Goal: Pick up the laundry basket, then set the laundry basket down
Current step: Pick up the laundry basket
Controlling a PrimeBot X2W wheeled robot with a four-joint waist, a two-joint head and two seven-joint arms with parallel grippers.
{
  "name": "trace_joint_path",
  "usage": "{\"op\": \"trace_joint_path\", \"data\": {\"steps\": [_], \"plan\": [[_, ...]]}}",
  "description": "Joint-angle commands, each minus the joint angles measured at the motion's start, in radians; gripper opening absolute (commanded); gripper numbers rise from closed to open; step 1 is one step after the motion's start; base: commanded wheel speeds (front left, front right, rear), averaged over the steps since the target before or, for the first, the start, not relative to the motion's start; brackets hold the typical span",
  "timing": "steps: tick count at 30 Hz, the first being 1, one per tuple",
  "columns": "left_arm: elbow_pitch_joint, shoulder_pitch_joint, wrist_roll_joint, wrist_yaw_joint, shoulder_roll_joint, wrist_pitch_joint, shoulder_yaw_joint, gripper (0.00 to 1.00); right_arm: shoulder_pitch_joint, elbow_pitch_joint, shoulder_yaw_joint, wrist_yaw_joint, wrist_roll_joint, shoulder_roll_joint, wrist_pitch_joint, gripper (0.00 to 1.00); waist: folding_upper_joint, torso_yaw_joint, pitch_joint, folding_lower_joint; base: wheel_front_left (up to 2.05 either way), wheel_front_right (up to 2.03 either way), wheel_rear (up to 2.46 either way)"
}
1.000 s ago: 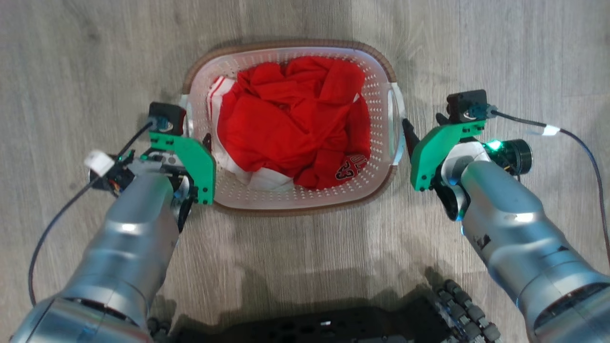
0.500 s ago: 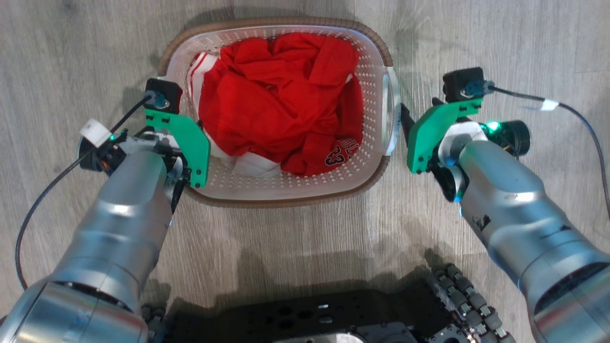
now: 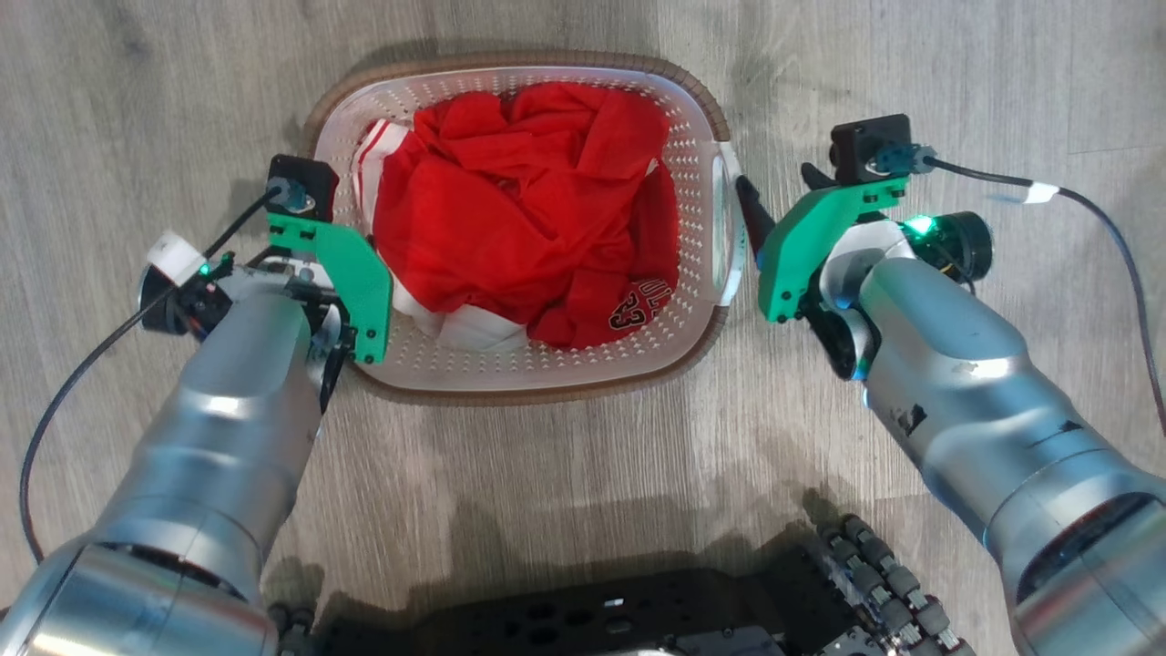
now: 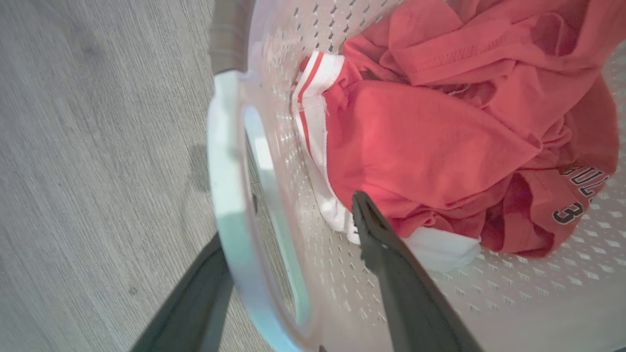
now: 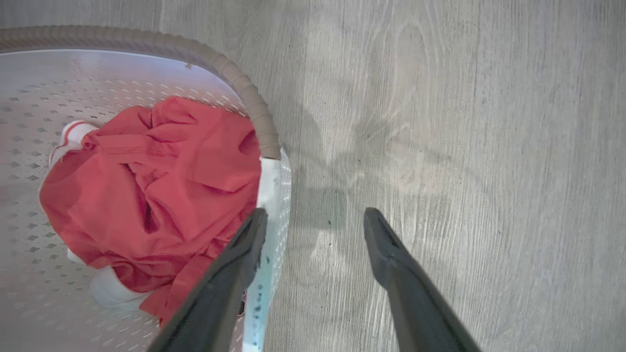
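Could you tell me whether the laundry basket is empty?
Not empty: the laundry basket holds crumpled red clothing with white trim.

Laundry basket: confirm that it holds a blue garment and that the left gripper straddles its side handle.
Wrong colour: the garment in the laundry basket is red with white trim, as the head view shows. The rest holds: the left gripper straddles the side handle, one finger inside, one outside.
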Motion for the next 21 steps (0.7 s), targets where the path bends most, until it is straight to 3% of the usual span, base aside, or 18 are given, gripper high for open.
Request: {"op": "trace_joint_path", "data": {"steps": [1,10,21], "plan": [[-0.009,0.032,-0.006,0.005,0.026,0.002,0.006,1.0,0.052,-0.016,0.018,0.007,0.011,0.02,-0.009,1.0,-0.0001,-0.001,0.0,0.0,0.0,0.0,0.0],[-0.009,0.022,-0.01,0.006,0.019,0.015,-0.01,1.0,0.047,-0.037,0.087,0.007,0.082,0.02,0.035,1.0,-0.0001,0.012,0.022,0.0,0.0,0.0,0.0],[-0.009,0.003,-0.016,0.007,0.009,0.021,-0.03,1.0,0.01,0.024,0.143,0.007,0.137,0.02,0.045,1.0,-0.0001,0.029,0.061,0.0,0.0,0.0,0.0]]}}
